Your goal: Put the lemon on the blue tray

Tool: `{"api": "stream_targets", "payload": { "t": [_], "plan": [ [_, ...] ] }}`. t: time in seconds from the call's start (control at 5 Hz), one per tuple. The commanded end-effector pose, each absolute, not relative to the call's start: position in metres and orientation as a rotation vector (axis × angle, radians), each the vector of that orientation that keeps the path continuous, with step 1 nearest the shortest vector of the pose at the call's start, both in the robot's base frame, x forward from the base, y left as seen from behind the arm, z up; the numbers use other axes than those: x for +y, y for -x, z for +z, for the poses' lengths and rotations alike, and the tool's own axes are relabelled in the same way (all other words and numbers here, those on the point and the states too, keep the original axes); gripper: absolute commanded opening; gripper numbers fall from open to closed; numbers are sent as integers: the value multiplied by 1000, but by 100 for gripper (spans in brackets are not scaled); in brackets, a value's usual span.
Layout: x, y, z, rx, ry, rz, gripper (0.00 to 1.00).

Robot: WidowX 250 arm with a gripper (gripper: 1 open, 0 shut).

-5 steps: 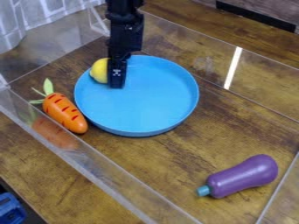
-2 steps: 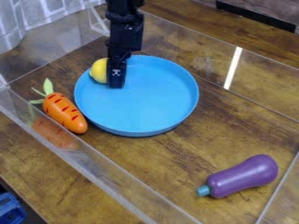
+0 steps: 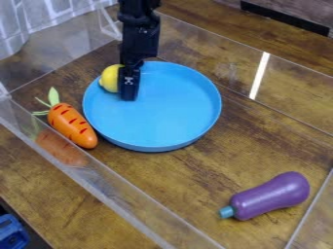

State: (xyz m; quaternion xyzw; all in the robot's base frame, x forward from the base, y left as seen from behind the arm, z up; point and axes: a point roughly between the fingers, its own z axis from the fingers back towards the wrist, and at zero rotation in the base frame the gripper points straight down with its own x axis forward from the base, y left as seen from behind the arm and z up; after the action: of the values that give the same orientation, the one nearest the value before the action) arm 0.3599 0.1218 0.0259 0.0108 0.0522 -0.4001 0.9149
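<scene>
Lemon (image 3: 112, 78) half hidden behind gripper (image 3: 130, 92), blue tray (image 3: 176, 112) rim, jaw state unclear

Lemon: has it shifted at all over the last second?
No. The lemon sits at the same spot on the blue tray's left rim, beside the gripper.

Black gripper (image 3: 131, 86) hangs over a bright-blue tray (image 3: 176, 112), solid colour with no pattern. Right at the gripper's fingers there's the lemon (image 3: 113, 78), yellow with a faint greenish tinge. Off to the gripper's left in the picture and lower, an orange carrot (image 3: 72, 126) with darker stripes and a green top. Far below and right of the gripper, a purple eggplant (image 3: 268, 195) with a teal cap. Brown wood-grain table (image 3: 156, 195) underneath.
</scene>
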Motion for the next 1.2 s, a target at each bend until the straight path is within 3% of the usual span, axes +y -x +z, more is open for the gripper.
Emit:
{"api": "stream_targets", "payload": {
  "t": [0.0,1.0],
  "plan": [
    [126,-364,34,102,-47,-826,100],
    [127,-362,23,149,-65,-867,100]
  ]
}}
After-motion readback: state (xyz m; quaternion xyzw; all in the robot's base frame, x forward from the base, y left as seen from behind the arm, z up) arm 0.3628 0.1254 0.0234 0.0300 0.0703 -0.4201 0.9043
